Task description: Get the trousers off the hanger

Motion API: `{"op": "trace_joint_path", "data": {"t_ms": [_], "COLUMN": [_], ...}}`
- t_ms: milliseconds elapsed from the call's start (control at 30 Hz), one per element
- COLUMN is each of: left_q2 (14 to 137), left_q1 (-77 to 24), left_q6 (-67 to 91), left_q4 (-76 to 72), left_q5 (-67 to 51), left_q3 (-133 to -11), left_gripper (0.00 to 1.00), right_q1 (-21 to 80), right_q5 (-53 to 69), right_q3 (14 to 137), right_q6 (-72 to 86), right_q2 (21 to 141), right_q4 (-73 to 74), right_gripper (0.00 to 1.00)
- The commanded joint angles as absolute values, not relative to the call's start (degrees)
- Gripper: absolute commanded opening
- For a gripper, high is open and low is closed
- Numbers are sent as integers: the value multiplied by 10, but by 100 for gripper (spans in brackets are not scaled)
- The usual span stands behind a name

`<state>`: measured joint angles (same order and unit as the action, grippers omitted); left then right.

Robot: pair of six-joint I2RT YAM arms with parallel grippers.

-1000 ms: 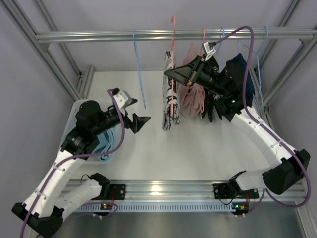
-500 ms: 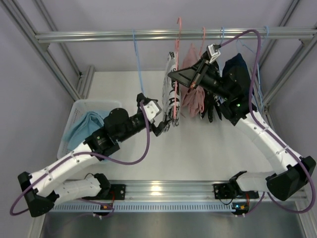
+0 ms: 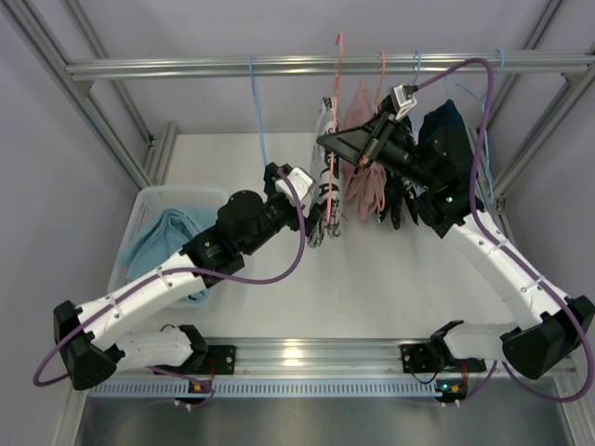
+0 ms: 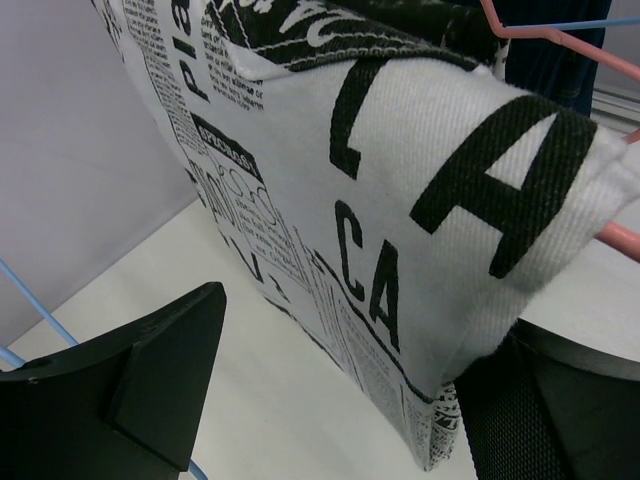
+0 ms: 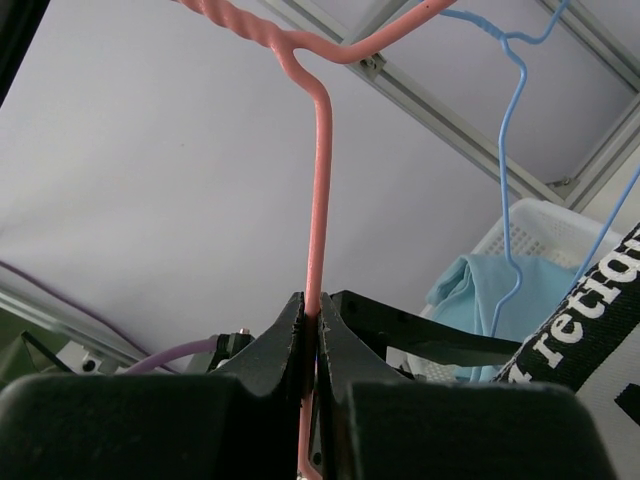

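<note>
Trousers (image 4: 400,200) of newsprint-patterned twill drape a thin pink wire hanger (image 5: 319,180).

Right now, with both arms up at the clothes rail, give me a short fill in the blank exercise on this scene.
1. The right gripper is shut on the wire of the ____ hanger.
2. The left gripper is ____, one finger on either side of the newsprint trousers.
3. The light blue trousers lie in the ____ basket.

Missing words: pink; open; white.
</note>
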<state>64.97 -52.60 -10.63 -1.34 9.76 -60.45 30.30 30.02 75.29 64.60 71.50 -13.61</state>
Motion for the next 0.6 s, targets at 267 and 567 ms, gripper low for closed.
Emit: {"op": "trace_joint_path", "data": {"t_ms": [267, 567], "left_q2": [632, 670], "left_q1": [-527, -526], "left_q6": [-82, -83], "left_q4": [-89, -69], "left_q5": [31, 119], "left_q3": [-616, -642], "left_gripper": [98, 79], "right_q1": [300, 299], "right_q5": [281, 284], "right_q3": [779, 774], "right_q6": [640, 643], "right_q2": [681, 674], "right_q4": [-239, -239], "right_gripper": [0, 0]}}
